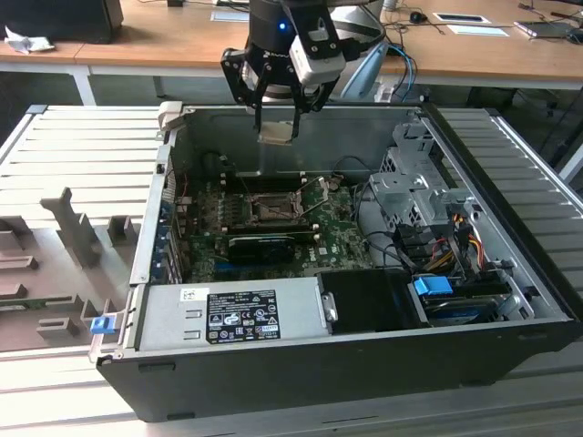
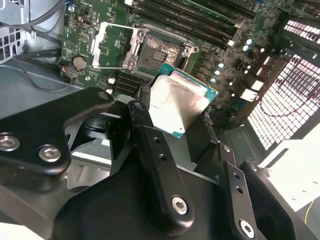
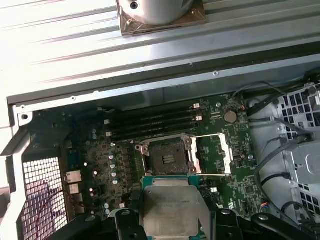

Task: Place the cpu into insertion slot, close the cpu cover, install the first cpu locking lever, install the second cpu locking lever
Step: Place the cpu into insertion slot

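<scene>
Grip was firm: my gripper was clenched on the cpu, pinching it by opposite edges. It hung in the air above the open case, over the motherboard and apart from the insertion slot. The cpu cover lay flipped open just beside that slot. I judged the chip light, stiff and thin, with a fragile underside, so the bare edges seemed the right hold. I counted one cpu, one slot, one cover.

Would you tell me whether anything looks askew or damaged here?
Nothing stands out: the gripper holds the cpu above the case, the insertion slot is bare, the cpu cover swung open beside it.
</scene>
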Controlling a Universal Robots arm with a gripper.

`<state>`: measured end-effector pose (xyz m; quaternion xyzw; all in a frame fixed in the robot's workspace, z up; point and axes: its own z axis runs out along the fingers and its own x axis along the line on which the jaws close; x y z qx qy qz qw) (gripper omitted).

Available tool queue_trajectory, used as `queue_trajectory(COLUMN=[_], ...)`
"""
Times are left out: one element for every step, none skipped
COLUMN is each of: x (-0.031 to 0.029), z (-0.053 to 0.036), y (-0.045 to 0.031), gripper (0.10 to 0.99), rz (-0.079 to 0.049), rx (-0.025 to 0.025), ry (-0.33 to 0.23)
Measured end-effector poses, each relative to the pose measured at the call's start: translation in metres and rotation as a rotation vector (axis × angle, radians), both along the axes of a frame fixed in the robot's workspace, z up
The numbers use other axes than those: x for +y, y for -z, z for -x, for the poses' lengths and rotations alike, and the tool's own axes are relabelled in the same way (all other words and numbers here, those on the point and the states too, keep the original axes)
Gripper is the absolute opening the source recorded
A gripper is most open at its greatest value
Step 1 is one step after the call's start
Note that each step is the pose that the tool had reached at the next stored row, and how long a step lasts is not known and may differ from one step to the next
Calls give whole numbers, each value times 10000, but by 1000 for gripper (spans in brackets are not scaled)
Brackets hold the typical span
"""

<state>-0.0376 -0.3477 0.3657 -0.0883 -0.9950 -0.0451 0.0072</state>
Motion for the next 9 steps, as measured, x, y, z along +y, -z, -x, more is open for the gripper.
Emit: queue_trajectory(x=[0, 0, 0, 0, 0, -1, 0, -1, 0], z=[0, -1, 0, 0, 0, -1, -1, -1, -1], y=[6, 10, 16, 17, 18, 19, 21, 22, 22], gripper=[529, 529, 529, 529, 529, 529, 529, 529, 529], rz=[1, 2, 2, 2, 4, 4, 7, 21, 24], rx=[1, 1, 10, 12, 14, 14, 13, 12, 13], ry=[-1, -1, -1, 6, 39, 89, 143, 271, 389])
